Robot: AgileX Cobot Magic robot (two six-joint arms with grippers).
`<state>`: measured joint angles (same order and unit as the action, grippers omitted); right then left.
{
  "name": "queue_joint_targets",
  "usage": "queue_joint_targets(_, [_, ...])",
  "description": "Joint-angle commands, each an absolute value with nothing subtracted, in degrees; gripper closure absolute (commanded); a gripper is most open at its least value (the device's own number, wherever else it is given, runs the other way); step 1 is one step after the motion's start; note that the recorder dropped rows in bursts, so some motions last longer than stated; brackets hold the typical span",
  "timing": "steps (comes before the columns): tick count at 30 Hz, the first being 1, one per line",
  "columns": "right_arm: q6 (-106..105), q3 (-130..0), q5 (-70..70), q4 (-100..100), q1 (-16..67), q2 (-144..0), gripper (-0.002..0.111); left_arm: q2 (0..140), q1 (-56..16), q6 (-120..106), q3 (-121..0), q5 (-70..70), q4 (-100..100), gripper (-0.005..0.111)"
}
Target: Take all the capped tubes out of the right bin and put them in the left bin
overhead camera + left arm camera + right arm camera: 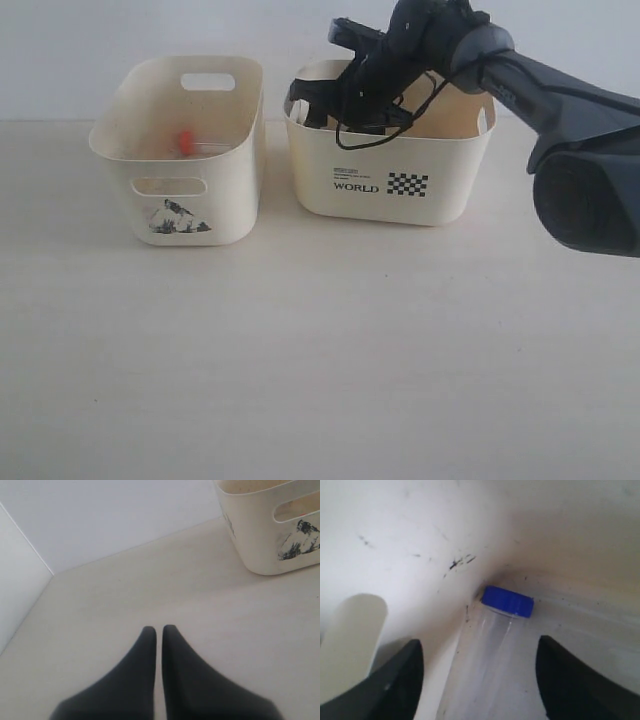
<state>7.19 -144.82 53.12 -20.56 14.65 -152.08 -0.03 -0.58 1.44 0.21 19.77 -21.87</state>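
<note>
1. Soft, even light lay bright on the pale table [320, 380]; shadows were faint.
2. My right arm [590, 190] looked blurred near the exterior camera.
3. Inside the right bin [420, 530] it was dimmer, fingers [400, 680] unfocused.

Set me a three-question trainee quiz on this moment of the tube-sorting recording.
1. True or false: the orange-capped tube lies in the left bin.
2. How does the right gripper, down in the right bin, stand to the blue-capped tube? A) open, astride it B) shut on it C) shut beside it
3. Fill in: the left gripper has its jaws ___.
Key: 1 true; 2 A; 3 shut.
</note>
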Motion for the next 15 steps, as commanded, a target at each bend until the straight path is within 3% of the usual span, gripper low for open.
queue_joint_targets(1, [7.65, -144.68, 49.21, -20.69, 14.31, -152.65, 0.060, 0.00, -0.56, 1.98, 0.00, 19.53, -21.93, 0.102])
queue_joint_targets(8, [9.04, -144.68, 48.49, -23.14, 13.21, -153.21, 0.059, 0.00, -0.56, 1.98, 0.00, 19.53, -21.93, 0.102])
queue_joint_targets(13, [9.84, -144.68, 52.21, -28.44, 11.67, -154.86, 0.045, 0.00, -0.56, 1.98, 0.00, 19.53, -21.93, 0.102])
queue_joint_targets(15, [9.84, -144.68, 52.92, -28.68, 11.59, -155.29, 0.044, 0.00, -0.56, 1.98, 0.00, 19.53, -21.93, 0.102])
